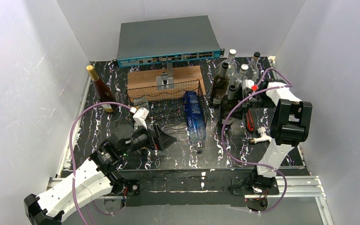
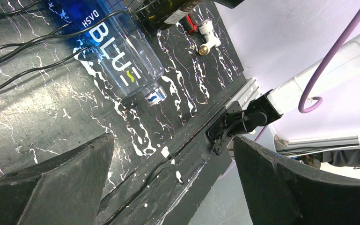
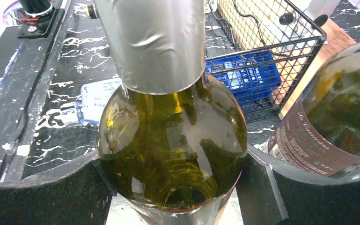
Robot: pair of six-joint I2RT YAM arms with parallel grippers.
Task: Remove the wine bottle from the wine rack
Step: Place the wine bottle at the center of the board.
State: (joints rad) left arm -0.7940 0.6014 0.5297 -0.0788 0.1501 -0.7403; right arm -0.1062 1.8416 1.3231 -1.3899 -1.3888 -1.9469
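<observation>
The black wire wine rack (image 1: 161,105) stands mid-table. A blue clear bottle (image 1: 194,115) lies in its right cradle, neck toward me; it also shows in the left wrist view (image 2: 107,51). My right gripper (image 1: 238,108) is just right of the rack, shut on an upright dark green wine bottle (image 1: 227,111). In the right wrist view the gripper (image 3: 171,185) has both fingers (image 3: 51,197) pressed against the bottle's body (image 3: 168,136), below its silver foil neck. My left gripper (image 1: 166,139) hangs open and empty in front of the rack (image 2: 173,178).
Several upright bottles (image 1: 238,70) crowd the back right, one with a brown label close beside the held bottle (image 3: 327,126). An amber bottle (image 1: 100,89) stands at the left. A wooden board (image 1: 143,77) and a grey switch box (image 1: 168,40) sit behind the rack. A white stopper (image 1: 262,137) lies at the right.
</observation>
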